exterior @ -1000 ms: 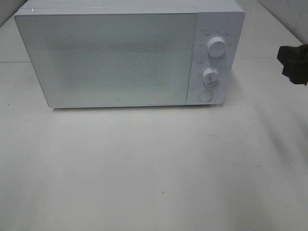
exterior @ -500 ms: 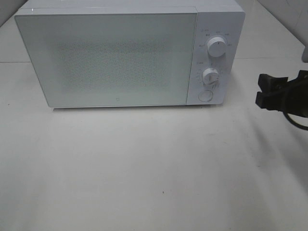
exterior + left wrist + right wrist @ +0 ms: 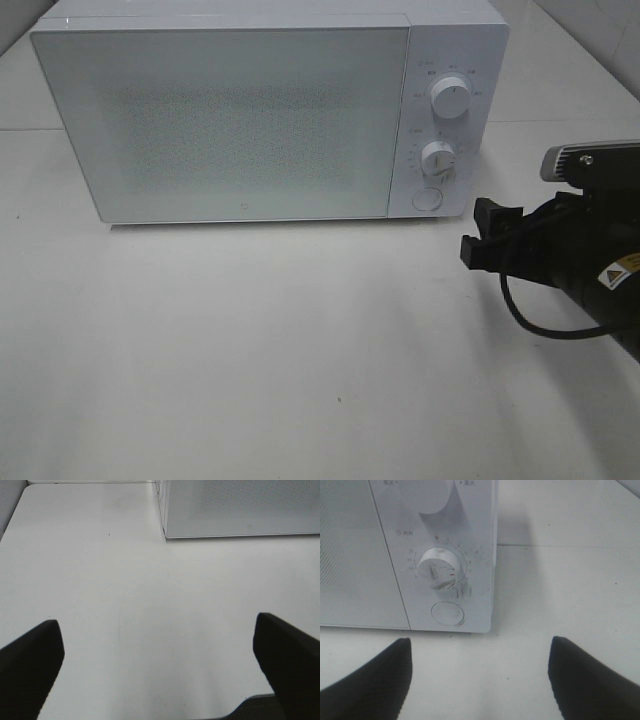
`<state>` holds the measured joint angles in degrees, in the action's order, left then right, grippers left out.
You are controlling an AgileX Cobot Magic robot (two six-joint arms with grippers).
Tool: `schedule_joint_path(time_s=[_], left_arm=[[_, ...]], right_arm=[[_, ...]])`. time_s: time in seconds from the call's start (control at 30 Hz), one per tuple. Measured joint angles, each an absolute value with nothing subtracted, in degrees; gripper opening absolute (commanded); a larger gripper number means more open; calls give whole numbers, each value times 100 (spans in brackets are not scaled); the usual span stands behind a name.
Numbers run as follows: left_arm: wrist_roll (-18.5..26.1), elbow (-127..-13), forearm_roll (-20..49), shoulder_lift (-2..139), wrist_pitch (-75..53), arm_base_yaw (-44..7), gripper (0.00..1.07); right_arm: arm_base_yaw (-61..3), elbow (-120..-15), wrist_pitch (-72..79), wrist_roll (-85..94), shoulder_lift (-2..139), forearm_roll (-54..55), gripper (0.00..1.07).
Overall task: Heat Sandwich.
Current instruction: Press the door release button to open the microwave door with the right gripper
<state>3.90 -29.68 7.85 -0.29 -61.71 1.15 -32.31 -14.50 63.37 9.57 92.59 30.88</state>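
Now R claw (image 3: 480,232), jaws apart, empty, hovers near microwave (image 3: 250,120) w/ round btn (image 3: 448,613); L claw (image 3: 156,630) wide apart over bench (image 3: 100,555).

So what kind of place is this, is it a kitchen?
Probably a robot test room set up like a kitchen corner, not a real kitchen. There is a white microwave with two dials, standing on a plain white table, and a black robot gripper beside it.

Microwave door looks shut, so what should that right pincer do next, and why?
Probably ease forward to the round button under the lower dial, likely the opener. The microwave door is closed; the right pincer hovers open, empty, short of the button.
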Motion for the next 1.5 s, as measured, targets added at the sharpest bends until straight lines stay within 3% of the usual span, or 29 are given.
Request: schedule_joint_path(time_s=[0.2, 0.63, 1.23, 1.5], left_arm=[[390, -2968, 785, -29, -6171, 115, 98], [390, -2968, 785, -29, -6171, 115, 98], [390, -2968, 785, -29, -6171, 115, 98], [390, -2968, 785, -29, -6171, 115, 98]], right_arm=[[-3839, -1599, 6406, 974, 9591, 3592, 74], [-4022, -1621, 6429, 544, 9643, 3930, 74], [-4022, -1621, 6429, -5604, 9643, 3856, 73], [-4022, -1621, 6325, -7259, 9660, 3839, 60]])
